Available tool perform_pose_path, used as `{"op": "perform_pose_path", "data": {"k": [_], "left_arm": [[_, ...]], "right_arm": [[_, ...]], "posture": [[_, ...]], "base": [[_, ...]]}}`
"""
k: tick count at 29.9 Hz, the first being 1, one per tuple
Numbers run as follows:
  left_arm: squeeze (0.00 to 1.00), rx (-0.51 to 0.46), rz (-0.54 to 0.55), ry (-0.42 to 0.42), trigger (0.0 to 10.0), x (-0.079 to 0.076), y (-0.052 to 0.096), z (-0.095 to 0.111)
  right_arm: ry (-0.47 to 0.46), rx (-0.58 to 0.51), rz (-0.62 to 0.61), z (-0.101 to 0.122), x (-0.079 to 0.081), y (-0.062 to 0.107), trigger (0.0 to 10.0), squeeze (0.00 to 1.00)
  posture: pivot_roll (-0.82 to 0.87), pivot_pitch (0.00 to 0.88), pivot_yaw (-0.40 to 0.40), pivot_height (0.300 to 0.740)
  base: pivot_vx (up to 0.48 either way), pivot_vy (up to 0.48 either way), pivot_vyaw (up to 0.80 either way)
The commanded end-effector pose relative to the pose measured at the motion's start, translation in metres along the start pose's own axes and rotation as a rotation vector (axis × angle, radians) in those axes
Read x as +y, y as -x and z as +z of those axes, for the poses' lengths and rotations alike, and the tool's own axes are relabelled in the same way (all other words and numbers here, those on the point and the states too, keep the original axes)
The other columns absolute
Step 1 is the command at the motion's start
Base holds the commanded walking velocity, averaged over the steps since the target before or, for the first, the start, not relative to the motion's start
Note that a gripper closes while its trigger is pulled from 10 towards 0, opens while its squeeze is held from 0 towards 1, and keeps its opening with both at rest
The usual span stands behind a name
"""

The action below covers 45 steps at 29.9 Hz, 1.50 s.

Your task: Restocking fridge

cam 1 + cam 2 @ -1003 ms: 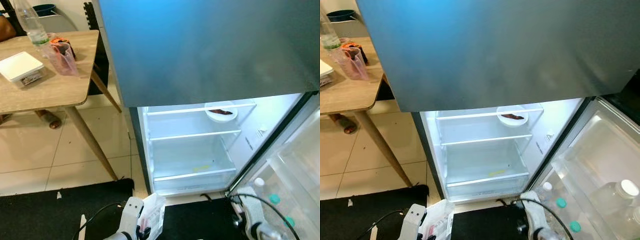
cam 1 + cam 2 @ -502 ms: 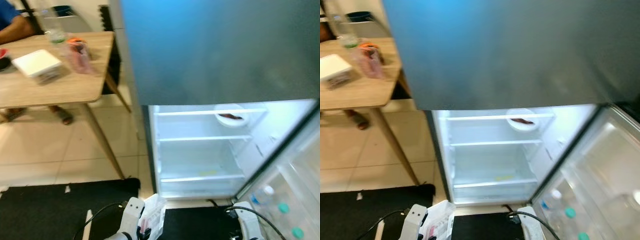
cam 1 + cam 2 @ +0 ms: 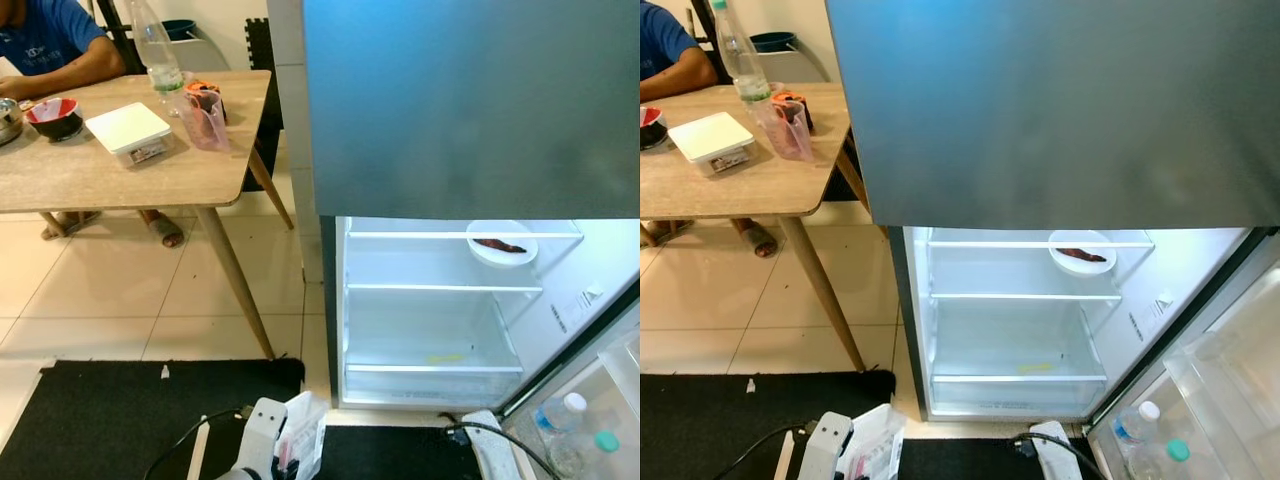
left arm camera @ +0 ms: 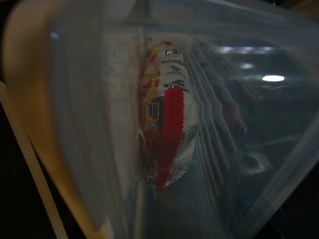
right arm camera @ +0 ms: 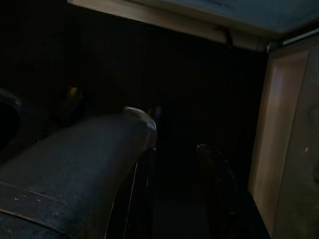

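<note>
- two glass shelves are sitting inside the open fridge (image 3: 440, 330), its white interior glowing under a flat, dull grey upper door.
- a round white plate (image 3: 501, 244) with a dark strip of food is resting at the right end of the second shelf.
- the left gripper (image 3: 285, 455) is hanging low at the bottom edge of the head views, above the black mat (image 3: 120, 410), with a clear plastic container (image 3: 305, 445) against it; i cannot tell whether the fingers are clamped on it.
- in the left wrist view the container's ribbed walls are standing around a red and white sachet (image 4: 167, 124) with a zigzag-cut edge.
- the right wrist view is showing a dark rounded finger; the right gripper's fingers cannot be judged apart or together.
- clear capped bottles (image 3: 1135, 425) are standing in the fridge door's bin at lower right.
- a wooden table (image 3: 110, 175) is carrying a white lidded box (image 3: 128, 132) near its front edge, and a pink plastic jug (image 3: 208, 118) and a tall clear bottle (image 3: 158, 50) toward its right end.
- a person in a blue shirt (image 3: 45, 40) is sitting at the far left corner.
</note>
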<state>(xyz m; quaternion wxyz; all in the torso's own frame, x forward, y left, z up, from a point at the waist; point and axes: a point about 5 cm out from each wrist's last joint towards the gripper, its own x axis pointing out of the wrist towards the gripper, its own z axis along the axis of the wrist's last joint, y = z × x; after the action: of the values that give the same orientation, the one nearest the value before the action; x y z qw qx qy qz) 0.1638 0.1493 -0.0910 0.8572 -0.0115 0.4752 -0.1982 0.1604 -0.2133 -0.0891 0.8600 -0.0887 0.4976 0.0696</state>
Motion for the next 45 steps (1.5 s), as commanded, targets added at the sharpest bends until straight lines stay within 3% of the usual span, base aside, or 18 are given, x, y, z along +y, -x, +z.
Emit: {"op": "perform_pose_path", "data": {"k": [1,16,30,45], "left_arm": [[0.0,0.075,0.011,-0.011,10.0,0.006,0.006,-0.017],[0.0,0.075,0.008,-0.029,10.0,0.007,0.006,-0.016],[0.0,0.077,0.02,-0.027,10.0,0.007,0.006,-0.018],[0.0,0.092,-0.001,-0.041,10.0,0.006,0.006,-0.02]], "right_arm": [[-0.012,0.028,-0.011,-0.008,-0.001,0.001,10.0,0.0],[0.006,0.075,-0.038,-0.024,-0.003,0.005,10.0,0.0],[0.025,0.076,-0.035,-0.024,-0.003,0.005,10.0,0.0],[0.034,0.089,-0.036,-0.029,-0.005,0.006,10.0,0.0]], "posture": [[-0.08,0.044,0.017,0.74],[-0.08,0.04,0.017,0.74],[-0.08,0.04,0.015,0.74],[-0.09,0.042,0.013,0.74]], "base": [[0.0,0.0,0.0],[0.232,0.0,0.0],[0.178,0.0,0.0],[0.0,-0.445,0.0]]}}
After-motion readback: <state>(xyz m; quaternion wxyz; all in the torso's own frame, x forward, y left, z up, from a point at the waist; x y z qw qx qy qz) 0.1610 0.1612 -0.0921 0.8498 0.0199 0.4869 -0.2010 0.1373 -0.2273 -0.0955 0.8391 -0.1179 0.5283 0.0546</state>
